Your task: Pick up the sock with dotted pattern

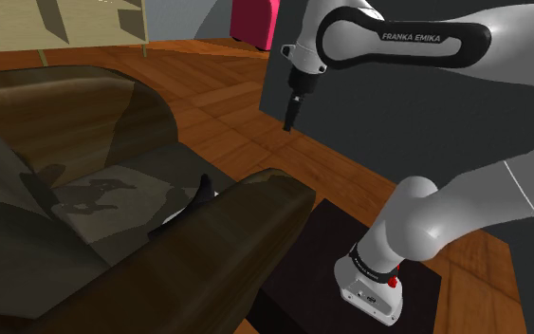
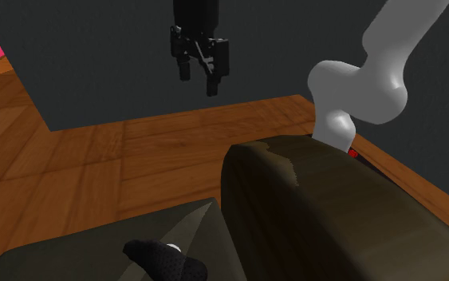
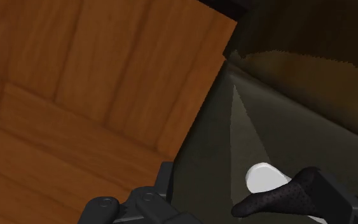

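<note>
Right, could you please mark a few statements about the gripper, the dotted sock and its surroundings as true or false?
1. The gripper holds the sock. False: the gripper hangs open and empty in the air, while the sock lies on the seat of the armchair.
2. The sock is black with a fine dotted texture. True.
3. A white object lies right beside the sock. True.
4. The floor is covered in grey carpet. False: the floor is brown wooden planks.
</note>
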